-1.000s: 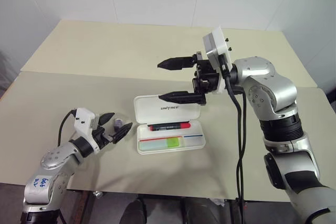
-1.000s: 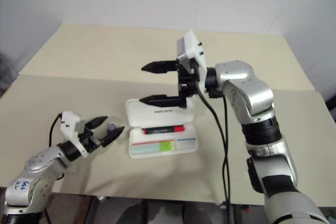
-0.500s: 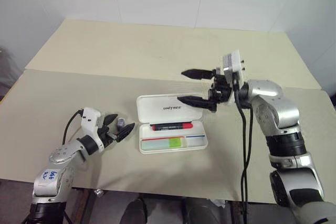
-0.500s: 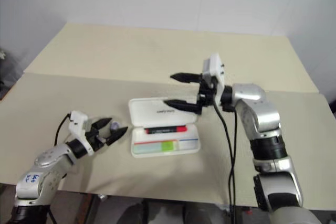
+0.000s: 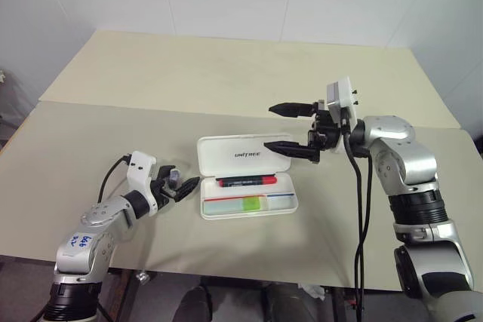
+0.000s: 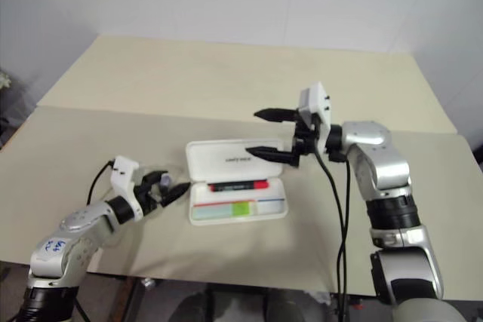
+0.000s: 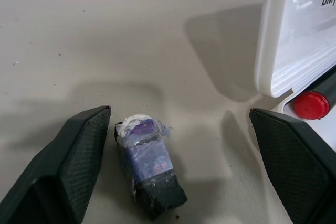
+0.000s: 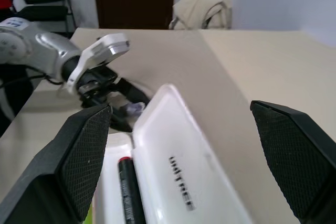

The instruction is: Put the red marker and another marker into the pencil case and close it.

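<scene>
Both head eyes look forward and down from well above the worktop (image 5: 226,73), sharing the open pencil case (image 5: 245,186), while the left wrist camera sits close over the worktop beside the case's lid and the right wrist camera looks along that lid from above.

Pencil case (image 5: 243,154) glossy white plastic; table (image 5: 226,73) matt beige, smooth.
</scene>
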Available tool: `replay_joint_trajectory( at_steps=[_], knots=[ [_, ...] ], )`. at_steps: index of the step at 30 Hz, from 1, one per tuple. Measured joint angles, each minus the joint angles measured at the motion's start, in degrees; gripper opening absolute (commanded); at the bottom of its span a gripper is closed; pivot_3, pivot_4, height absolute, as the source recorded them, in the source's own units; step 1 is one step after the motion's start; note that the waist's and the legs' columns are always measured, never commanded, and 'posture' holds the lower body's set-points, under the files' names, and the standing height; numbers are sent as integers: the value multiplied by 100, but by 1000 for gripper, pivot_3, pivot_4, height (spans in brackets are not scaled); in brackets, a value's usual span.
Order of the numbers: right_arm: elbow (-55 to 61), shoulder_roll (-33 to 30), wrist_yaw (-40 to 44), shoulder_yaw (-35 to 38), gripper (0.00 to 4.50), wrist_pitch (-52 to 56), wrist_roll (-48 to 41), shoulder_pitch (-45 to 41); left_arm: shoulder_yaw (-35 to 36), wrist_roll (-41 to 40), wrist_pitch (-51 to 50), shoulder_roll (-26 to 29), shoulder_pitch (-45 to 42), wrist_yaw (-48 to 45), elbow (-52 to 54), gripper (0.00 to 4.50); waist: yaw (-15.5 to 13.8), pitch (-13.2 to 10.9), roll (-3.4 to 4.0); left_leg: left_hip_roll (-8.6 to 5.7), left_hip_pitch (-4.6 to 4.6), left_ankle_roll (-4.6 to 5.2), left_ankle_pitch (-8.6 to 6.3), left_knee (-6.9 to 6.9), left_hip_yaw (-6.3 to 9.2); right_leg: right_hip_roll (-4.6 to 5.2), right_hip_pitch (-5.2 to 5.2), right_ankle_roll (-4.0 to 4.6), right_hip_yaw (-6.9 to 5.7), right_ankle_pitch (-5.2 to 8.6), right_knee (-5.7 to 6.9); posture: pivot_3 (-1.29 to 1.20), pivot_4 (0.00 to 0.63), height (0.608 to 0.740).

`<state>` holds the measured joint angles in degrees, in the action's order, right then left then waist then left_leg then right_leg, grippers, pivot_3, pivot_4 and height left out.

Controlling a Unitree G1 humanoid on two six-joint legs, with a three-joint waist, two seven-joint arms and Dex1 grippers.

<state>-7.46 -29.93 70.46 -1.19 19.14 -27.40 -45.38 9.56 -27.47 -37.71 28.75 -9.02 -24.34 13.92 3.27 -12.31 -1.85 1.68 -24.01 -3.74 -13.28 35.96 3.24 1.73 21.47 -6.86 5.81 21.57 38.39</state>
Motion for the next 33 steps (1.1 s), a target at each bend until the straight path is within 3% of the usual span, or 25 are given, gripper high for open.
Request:
replay_joint_trajectory(
  at_steps=[9, 11, 18, 27, 33],
  knots=[
    [-561, 2, -88, 0, 4500, -357, 242, -195, 82, 40, -240, -44, -49, 106, -8, 828, -18, 1, 2, -2, -3, 2, -1, 0, -3, 5, -1, 0, 2, 0, -11, 0, 150, 740],
    [-691, 2, -128, -1, 4500, -440, 337, -275, 86, 40, -242, -58, -52, 100, -4, 395, -23, 1, 3, -2, -4, 2, -1, 0, -3, 5, 0, 0, 2, 0, -9, 0, 150, 740],
    [-941, -53, -221, -61, 4500, -846, 680, -446, 89, 84, -161, 0, -65, -9, -23, 395, -20, 1, 4, -2, -4, 1, -1, 1, -3, 4, 0, 0, 1, 0, -8, 0, 150, 740],
    [-1090, -107, 34, -56, 4500, -1178, 757, -195, 252, -5, -83, 835, -480, -756, 108, 395, -10, -2, 7, 0, -8, -1, -1, -4, -3, -1, 2, 0, 1, 0, -16, 0, 150, 740],
    [-1097, -92, 239, 52, 4500, -1374, 618, -58, 254, -215, -215, 1002, -817, -1165, 178, 395, -7, -8, 6, 3, -12, -4, 0, -2, 0, -11, 6, 0, -4, 0, -11, 0, 150, 740]
  ],
)
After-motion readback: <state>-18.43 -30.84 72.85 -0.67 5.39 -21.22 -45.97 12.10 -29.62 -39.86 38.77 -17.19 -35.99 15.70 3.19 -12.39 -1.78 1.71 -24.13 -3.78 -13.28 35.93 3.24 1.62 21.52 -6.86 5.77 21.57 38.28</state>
